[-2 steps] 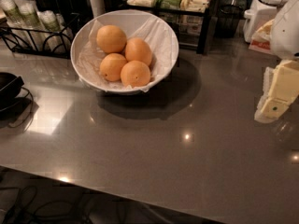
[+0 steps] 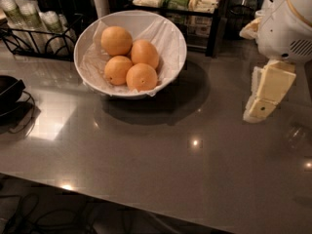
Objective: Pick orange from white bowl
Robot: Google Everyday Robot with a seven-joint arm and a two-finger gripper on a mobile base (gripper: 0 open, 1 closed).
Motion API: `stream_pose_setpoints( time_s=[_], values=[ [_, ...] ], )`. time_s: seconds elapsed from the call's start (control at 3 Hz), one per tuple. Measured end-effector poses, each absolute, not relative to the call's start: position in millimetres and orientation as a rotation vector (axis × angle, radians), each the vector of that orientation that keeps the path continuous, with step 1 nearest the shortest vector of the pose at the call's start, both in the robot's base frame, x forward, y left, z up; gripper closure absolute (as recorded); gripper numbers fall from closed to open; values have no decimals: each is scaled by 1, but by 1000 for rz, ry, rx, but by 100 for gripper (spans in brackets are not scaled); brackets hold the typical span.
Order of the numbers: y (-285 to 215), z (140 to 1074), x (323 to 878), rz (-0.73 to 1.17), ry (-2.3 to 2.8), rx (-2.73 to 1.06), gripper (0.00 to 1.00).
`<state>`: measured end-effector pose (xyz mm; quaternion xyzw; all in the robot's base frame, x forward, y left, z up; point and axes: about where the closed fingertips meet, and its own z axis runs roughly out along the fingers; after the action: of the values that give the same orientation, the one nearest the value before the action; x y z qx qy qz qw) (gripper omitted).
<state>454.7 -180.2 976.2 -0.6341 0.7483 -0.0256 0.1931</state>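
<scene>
The grey surface [image 2: 146, 169] looks the same as a moment ago, and nothing on it has shifted. The biggest change is at the right edge. The white arm [image 2: 287, 23] has come further into view and now fills more of the far right corner.

The white bowl [image 2: 175, 65] stands where it stood, near the far edge and toward the far left corner, with the crinkled paper lining [image 2: 163, 33] undisturbed.

The gripper [image 2: 265, 99] has moved a little to the left, away from the right edge and toward the bowl. It hangs above the surface, pointing down, and is well apart from the bowl. Whether it is open or closed I cannot tell. It carries nothing.

All four oranges lie in the bowl, touching each other, exactly as before. The orange [image 2: 116, 40] on the far left of the pile seems slightly the largest, though the four are almost alike.

The black dish [image 2: 7, 89] at the left edge plays no part in this.

In my judgement this is the approach and the pick has not begun. The gripper must first cross the open stretch of surface and rise over the rim before it can descend on one fruit. The fruits are packed closely, so the neighbours may roll when one is taken.
</scene>
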Motion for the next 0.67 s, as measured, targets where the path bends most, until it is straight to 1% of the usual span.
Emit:
stream_pose_setpoints(
  time_s=[0.33, 0.67],
  values=[
    [-126, 994, 467, -71, 1908, -1843, 0],
    [-97, 1011, 470, -93, 1805, -1860, 0]
  ],
)
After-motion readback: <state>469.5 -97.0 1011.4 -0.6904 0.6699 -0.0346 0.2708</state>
